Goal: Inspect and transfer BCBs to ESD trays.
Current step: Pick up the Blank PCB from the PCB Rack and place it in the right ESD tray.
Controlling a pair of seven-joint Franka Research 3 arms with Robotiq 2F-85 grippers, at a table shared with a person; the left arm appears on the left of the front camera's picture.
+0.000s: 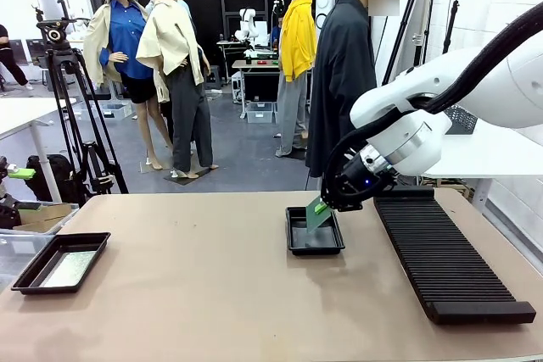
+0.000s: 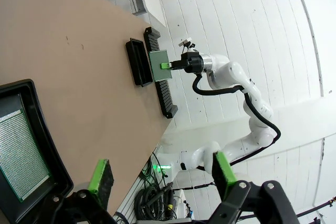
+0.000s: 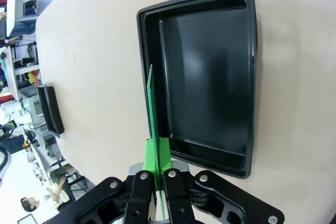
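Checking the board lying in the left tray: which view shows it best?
Left wrist view: the board lies close, its grid plain. Front view shows it small and pale. Right wrist view shows its tray far off, side-on.

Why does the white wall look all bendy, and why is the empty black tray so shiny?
Left wrist view: the wide lens curves the plank lines of the white wall. Right wrist view: light gleams softly off the floor of the empty black tray; the board in the right tool is seen edge-on, a thin green line.
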